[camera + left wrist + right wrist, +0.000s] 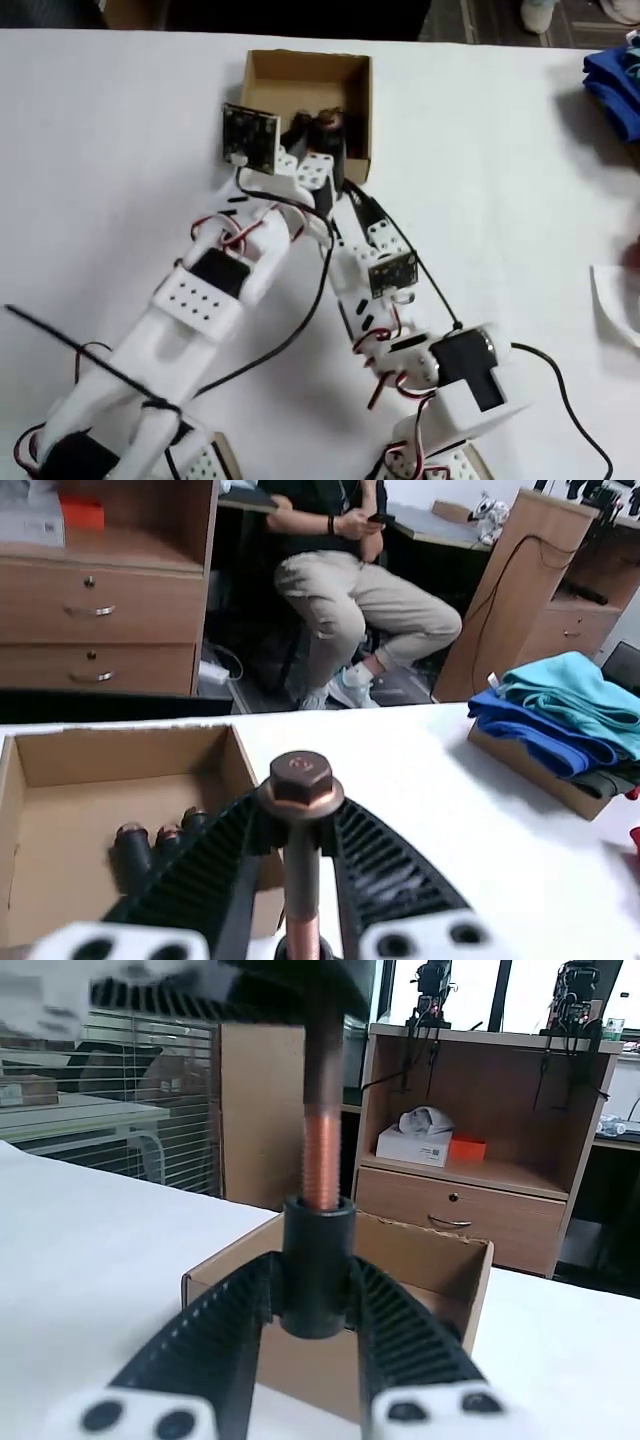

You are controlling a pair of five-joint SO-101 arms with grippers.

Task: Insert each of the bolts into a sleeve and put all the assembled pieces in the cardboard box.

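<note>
Just beside the cardboard box [130,752], left claw [298,818] clamps the bolt [301,777] under its head; right claw [316,1278] pinches the sleeve [318,1235] mid-body; both seem rigid, smooth, slip-prone; grip them squarely

Bolt [301,780] coppery metal, semi-glossy; sleeve [318,1260] matt blk plastic; box [120,752] plain cardboard

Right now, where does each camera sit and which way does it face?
High view: fixed above the table, looking down on the left arm, right arm and cardboard box.
Left wrist view: on the left arm's wrist, looking along the left fingers, shut on the bolt, box beyond.
Right wrist view: on the right arm's wrist, looking along the right fingers, shut on the sleeve, box behind.
Shared: both wrist views show the bolt and box.
</note>
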